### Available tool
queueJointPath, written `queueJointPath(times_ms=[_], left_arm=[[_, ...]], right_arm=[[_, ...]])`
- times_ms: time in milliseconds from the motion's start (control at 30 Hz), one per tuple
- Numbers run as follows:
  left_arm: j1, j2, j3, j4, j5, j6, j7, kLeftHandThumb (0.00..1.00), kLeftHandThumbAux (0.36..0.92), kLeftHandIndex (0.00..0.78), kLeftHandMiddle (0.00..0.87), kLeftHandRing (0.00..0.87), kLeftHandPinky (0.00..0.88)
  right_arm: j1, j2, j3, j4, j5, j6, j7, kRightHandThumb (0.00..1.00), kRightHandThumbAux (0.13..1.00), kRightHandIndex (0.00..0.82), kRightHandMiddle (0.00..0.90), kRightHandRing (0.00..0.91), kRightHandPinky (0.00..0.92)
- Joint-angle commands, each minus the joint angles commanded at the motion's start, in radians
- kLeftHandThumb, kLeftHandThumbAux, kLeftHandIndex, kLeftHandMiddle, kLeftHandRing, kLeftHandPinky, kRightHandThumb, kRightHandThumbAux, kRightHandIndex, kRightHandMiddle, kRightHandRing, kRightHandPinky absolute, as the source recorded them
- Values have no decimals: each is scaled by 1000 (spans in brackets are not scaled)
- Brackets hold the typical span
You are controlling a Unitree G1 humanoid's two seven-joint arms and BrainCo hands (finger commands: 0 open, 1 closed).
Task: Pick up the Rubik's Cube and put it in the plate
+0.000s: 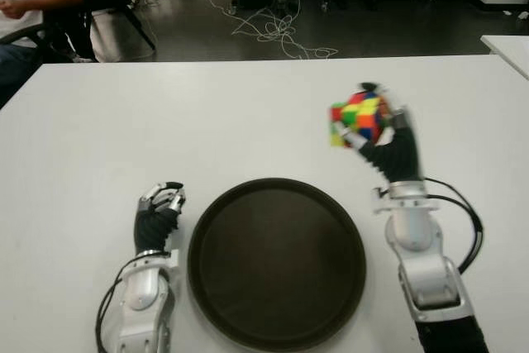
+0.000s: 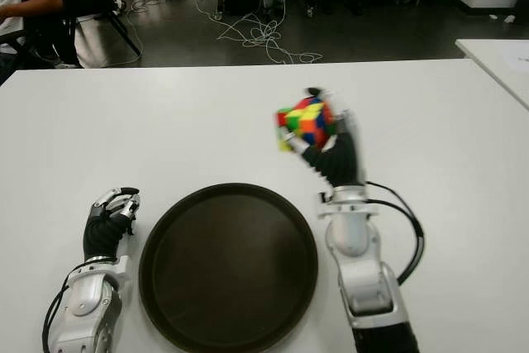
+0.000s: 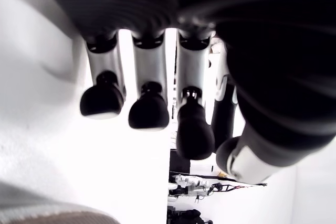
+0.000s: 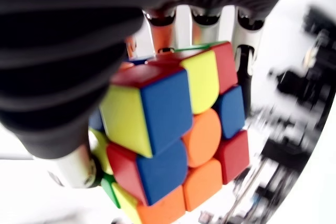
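Observation:
My right hand (image 1: 374,126) is shut on the Rubik's Cube (image 1: 355,120), holding it up above the white table (image 1: 248,113), beyond the plate's right rim. The wrist view shows the cube (image 4: 178,129) close up, with fingers (image 4: 247,51) wrapped behind it and the thumb on its near side. The dark round plate (image 1: 277,262) lies at the table's near edge between my two arms, with nothing in it. My left hand (image 1: 161,200) shows just left of the plate, its fingers (image 3: 149,111) curled and holding nothing.
A second white table's corner (image 1: 508,47) shows at the far right. Beyond the table's far edge are loose cables (image 1: 277,35) on the dark floor, and a seated person (image 1: 25,6) on a chair at the far left.

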Motion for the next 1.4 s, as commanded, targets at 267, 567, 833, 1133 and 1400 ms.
queueJointPath(times_ms=[267, 567, 833, 1133, 1400], left_arm=[[6, -6, -10, -23, 0, 28, 10, 709, 705, 444, 791, 820, 823], [4, -18, 0, -7, -32, -6, 9, 709, 706, 443, 788, 817, 817], [3, -12, -3, -3, -25, -7, 8, 710, 705, 444, 785, 816, 817], [1, -14, -2, 8, -21, -25, 10, 710, 705, 444, 784, 814, 814], [2, -20, -5, 19, -13, -51, 20, 710, 705, 444, 784, 813, 813]], right_arm=[[-5, -37, 30, -22, 7, 26, 118, 310, 759, 592, 837, 849, 844], [-30, -55, 65, -45, -25, 32, 176, 75, 828, 685, 824, 840, 825], [-38, -101, 107, -76, -104, 60, 243, 5, 818, 675, 820, 836, 831], [-76, -198, 191, -163, -163, 188, 497, 0, 806, 634, 794, 812, 795], [-130, -294, 262, -226, -251, 184, 668, 0, 838, 528, 716, 718, 479]])
